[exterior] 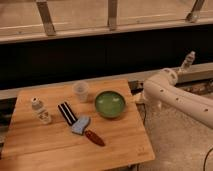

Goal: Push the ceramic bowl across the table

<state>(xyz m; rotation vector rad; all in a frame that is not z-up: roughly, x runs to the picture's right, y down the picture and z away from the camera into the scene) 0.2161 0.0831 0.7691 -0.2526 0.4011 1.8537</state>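
The ceramic bowl [110, 104] is round, shallow and glossy green. It sits upright on the right half of the wooden table [115, 147]. My white arm [175, 97] reaches in from the right. The gripper [137, 98] is at the table's right edge, just right of the bowl and about level with it, with a small gap between them. Most of the gripper is hidden by the arm.
A translucent plastic cup [80, 91] stands just left of the bowl. One small white bottle is at the table's left. A black striped item [66, 113], a blue-grey sponge [80, 125] and a red-brown tool [94, 138] lie in the middle. A dark wall runs behind.
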